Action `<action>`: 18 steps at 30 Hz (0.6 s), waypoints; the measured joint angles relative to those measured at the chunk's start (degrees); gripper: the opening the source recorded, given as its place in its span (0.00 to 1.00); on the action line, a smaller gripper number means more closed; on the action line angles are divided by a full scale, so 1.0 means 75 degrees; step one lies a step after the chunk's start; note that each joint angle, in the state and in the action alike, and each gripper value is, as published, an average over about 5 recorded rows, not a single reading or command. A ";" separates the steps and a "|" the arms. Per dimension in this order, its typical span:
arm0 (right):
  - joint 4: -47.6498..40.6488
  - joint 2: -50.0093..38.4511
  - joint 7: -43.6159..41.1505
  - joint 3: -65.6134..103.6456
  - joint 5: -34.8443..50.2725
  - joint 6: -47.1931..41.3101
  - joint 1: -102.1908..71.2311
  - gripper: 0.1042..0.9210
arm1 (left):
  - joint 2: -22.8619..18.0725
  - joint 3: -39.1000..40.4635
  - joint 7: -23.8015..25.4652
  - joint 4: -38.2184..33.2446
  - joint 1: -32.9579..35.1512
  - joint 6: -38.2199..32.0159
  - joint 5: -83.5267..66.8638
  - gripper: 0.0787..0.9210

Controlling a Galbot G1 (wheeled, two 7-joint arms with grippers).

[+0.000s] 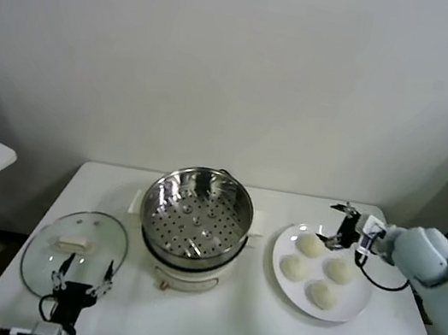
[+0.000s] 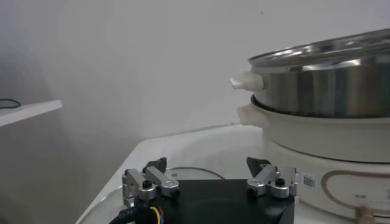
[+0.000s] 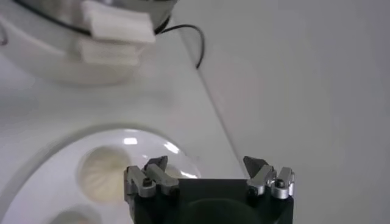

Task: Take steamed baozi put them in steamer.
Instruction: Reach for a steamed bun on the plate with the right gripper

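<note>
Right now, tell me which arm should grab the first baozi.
Right. The right gripper hangs open at the plate holding four baozi; the left gripper sits by the glass lid, across the steamer.

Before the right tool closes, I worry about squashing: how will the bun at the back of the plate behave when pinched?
The bun looks smooth, domed and doughy, so it probably dents under a hard squeeze. Its rounded sides may slip from the open right tool. Being small, it is likely light, and may slide on the plate.
</note>
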 measured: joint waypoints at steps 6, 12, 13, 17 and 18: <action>-0.0989 0.0212 -0.0980 -0.1832 -0.0103 0.0453 0.1704 0.88 | -0.0045 0.0037 0.0043 0.0048 -0.0015 -0.0047 0.0071 0.88; -0.1854 0.0645 -0.1678 -0.3160 -0.0248 0.0827 0.2839 0.88 | -0.0051 0.0029 0.0055 0.0103 -0.0031 -0.0072 0.0107 0.88; -0.1990 0.0724 -0.1771 -0.3327 -0.0276 0.0880 0.2965 0.88 | -0.0052 0.0029 0.0055 0.0110 -0.0030 -0.0077 0.0115 0.88; -0.2506 0.1039 -0.2071 -0.3832 -0.0400 0.1082 0.3332 0.88 | -0.0060 0.0027 0.0061 0.0129 -0.0026 -0.0090 0.0155 0.88; -0.2623 0.1114 -0.2127 -0.3923 -0.0432 0.1126 0.3394 0.88 | -0.0061 0.0024 0.0063 0.0136 -0.0028 -0.0092 0.0167 0.88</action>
